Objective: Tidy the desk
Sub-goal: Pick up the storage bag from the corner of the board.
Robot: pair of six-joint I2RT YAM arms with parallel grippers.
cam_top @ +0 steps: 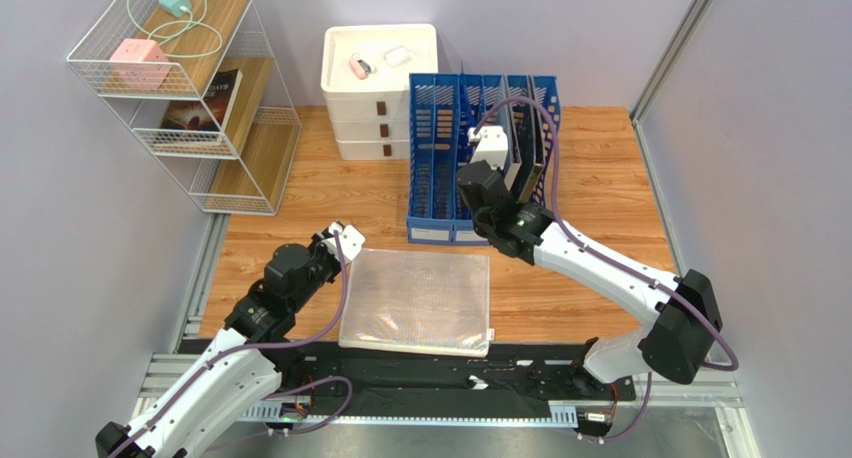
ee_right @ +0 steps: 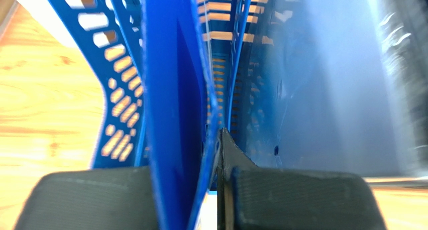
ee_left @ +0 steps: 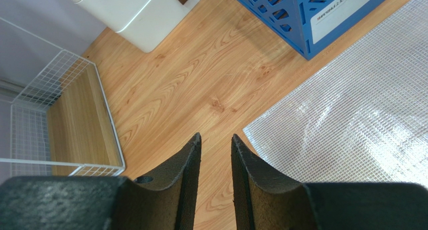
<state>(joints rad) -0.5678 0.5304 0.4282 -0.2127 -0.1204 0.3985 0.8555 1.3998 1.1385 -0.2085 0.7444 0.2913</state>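
Wood tabletop first: it's the big rigid slab under everything. It's heavy, not something you grab, and I'd guess it's smooth enough that flat stuff skates on it. So what you actually take hold of is whatever sits on it.

Lying flat at the middle of the near edge is a clear mesh pouch. It looks thin, floppy, slick and nearly weightless. There's no height to pinch from above, so I'd go for its far left corner and peel it up, or nudge it out over the near edge. Your left gripper hovers just beside that corner, fingers narrow with nothing between them.

Behind the pouch, toward the far edge, stands the blue file rack. It's stiff plastic, probably light, and likely to tip or drag if pulled. Your right gripper is down in it, fingers pinched onto one divider wall.

Left of the rack sits a white drawer unit, and a wire shelf stands by the far left corner.
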